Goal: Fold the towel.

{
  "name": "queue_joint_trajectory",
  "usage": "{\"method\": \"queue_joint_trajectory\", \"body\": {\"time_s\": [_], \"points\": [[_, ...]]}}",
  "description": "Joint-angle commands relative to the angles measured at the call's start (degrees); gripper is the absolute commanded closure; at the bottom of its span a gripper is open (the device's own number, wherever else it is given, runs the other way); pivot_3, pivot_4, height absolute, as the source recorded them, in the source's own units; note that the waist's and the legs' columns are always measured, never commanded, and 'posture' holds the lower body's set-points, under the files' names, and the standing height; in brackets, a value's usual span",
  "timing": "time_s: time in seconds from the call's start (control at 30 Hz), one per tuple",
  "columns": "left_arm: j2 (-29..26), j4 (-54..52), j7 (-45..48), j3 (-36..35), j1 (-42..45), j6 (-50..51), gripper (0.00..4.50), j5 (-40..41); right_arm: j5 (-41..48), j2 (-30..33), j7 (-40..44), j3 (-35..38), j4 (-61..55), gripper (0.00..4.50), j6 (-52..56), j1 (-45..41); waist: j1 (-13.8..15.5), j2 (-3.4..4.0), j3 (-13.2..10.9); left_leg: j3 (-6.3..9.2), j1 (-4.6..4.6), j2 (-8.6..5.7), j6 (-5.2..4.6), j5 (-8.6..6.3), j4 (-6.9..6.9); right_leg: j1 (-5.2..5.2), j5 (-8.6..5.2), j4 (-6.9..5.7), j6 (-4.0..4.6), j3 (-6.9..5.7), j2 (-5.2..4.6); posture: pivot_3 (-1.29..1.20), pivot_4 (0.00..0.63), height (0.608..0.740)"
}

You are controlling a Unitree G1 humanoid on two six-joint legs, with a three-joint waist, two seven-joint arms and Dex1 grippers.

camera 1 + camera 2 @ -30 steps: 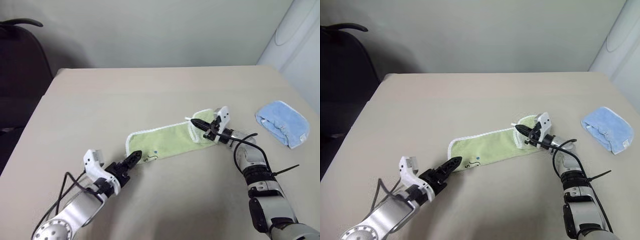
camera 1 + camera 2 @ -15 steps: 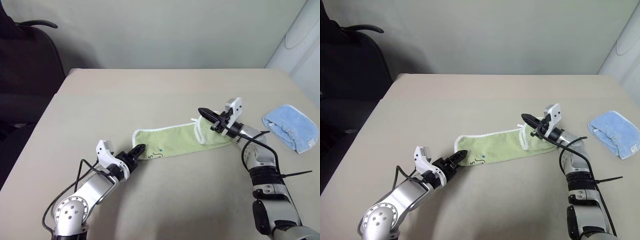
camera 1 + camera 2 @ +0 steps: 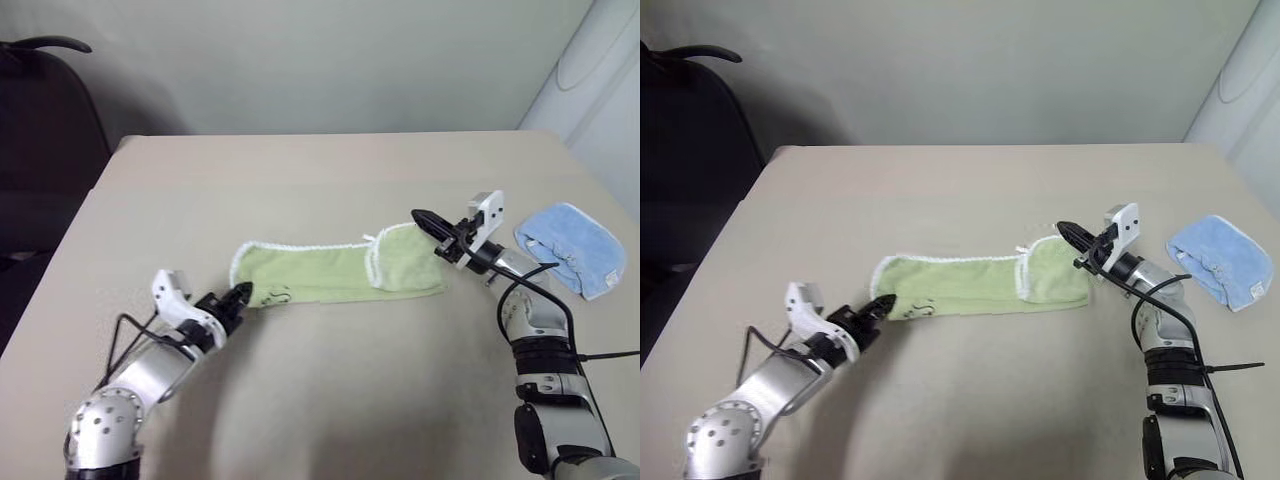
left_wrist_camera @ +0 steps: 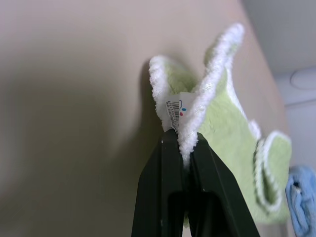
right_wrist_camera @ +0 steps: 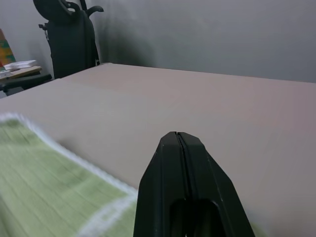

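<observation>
1. I have the left gripper (image 3: 880,304) clamped on the near-left end of the green towel (image 3: 970,285); from the left wrist camera its black fingers (image 4: 165,177) pinch the white stitched edge, with a small printed tag (image 4: 174,111) standing just past the tips.
2. From that gripper the towel runs away as a long strip across the beige table (image 3: 970,190), toward my right arm. The pinched corner is puckered up off the surface, while the rest lies flat.
3. A small dark embroidered mark (image 3: 917,309) sits on the cloth right beside the left fingertips.
4. The right gripper (image 3: 424,218) has its fingers pressed together with nothing between them. It hangs above the table, its tips over the far edge of the towel's right end.
5. That right end of the towel is doubled over, its white edging (image 3: 371,262) curving across the strip. From the right wrist camera the green cloth lies below and to one side of the shut fingers (image 5: 180,163), apart from them.
6. A folded light blue towel (image 3: 1220,260) lies beyond the right gripper's outer side, well apart from the green one.
7. A dark chair (image 3: 690,150) stands off the table's far-left corner.
</observation>
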State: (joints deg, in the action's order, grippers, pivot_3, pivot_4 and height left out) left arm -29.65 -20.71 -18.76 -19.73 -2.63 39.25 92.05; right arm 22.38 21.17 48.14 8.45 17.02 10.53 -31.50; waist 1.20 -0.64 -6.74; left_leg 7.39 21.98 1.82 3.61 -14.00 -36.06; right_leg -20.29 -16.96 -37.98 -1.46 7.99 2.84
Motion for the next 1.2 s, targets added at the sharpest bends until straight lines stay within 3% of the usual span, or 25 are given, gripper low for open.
{"method": "queue_joint_trajectory", "body": {"time_s": [0.03, 0.2, 0.37, 0.6, 0.9, 1.0, 1.2], "points": [[-3.7, -3.7, 4.2, -6.0, 0.5, -0.6, 4.48, 0.8, 0.7, 0.7, -0.4, 0.9, -1.7, 4.50, -0.7, -0.3, 0.0, -0.05, 0.0, 0.02, 0.01, 0.00, 0.00, 0.00, 0.00, -0.01, 0.00, 0.00, 0.00, 0.00, 0.00, 0.00, 0.150, 0.740], [-8.7, -6.5, 7.6, -2.9, 5.7, 2.1, 4.48, -0.5, 0.4, 0.2, -1.5, 1.1, -0.3, 4.50, -1.6, -1.1, 0.1, -0.09, 0.0, 0.10, 0.02, -0.02, 0.00, 0.00, -0.01, 0.01, 0.00, 0.00, 0.00, -0.03, -0.02, 0.00, 0.150, 0.740], [-8.0, -5.2, 9.1, 9.9, 20.2, 7.2, 4.48, -4.6, -0.6, -0.4, -3.9, 1.6, 2.3, 4.50, -4.1, -2.6, 0.1, -0.10, -0.1, 0.12, 0.06, -0.05, 0.00, 0.01, -0.06, 0.01, 0.01, 0.01, -0.01, -0.05, -0.07, 0.00, 0.150, 0.740], [3.4, 5.5, 16.2, 25.9, 39.0, 12.8, 4.48, -15.8, -0.4, 0.1, -9.6, 5.0, 4.6, 4.50, -7.0, -3.0, 0.0, -0.15, -0.1, 0.10, 0.35, -0.05, -0.02, 0.08, -0.08, -0.24, 0.06, 0.01, -0.10, -0.04, -0.12, 0.00, 0.150, 0.740], [16.0, 21.0, 27.8, 35.0, 48.6, 15.6, 4.48, -32.1, 0.4, 1.3, -14.2, 8.6, -0.3, 4.50, -6.7, 1.9, 0.0, -0.16, -0.1, 0.06, 0.57, -0.05, -0.02, 0.13, -0.15, -0.43, 0.10, -0.02, -0.18, 0.01, -0.13, 0.00, 0.150, 0.740], [18.1, 23.3, 30.2, 34.7, 49.3, 16.7, 3.72, -35.3, 0.5, 1.6, -14.8, 8.9, -2.3, 4.50, -6.1, 3.5, -0.1, -0.16, -0.1, 0.05, 0.57, -0.05, -0.03, 0.12, -0.18, -0.43, 0.10, -0.03, -0.19, 0.03, -0.13, 0.00, 0.150, 0.740], [20.4, 21.4, 31.7, 30.0, 47.4, 19.6, 1.51, -35.9, 0.8, 2.2, -15.1, 8.6, -4.7, 4.50, -4.6, 5.2, 0.0, -0.16, -0.1, 0.04, 0.57, -0.05, -0.03, 0.12, -0.20, -0.41, 0.08, -0.04, -0.21, 0.02, -0.12, 0.00, 0.150, 0.740]]}}
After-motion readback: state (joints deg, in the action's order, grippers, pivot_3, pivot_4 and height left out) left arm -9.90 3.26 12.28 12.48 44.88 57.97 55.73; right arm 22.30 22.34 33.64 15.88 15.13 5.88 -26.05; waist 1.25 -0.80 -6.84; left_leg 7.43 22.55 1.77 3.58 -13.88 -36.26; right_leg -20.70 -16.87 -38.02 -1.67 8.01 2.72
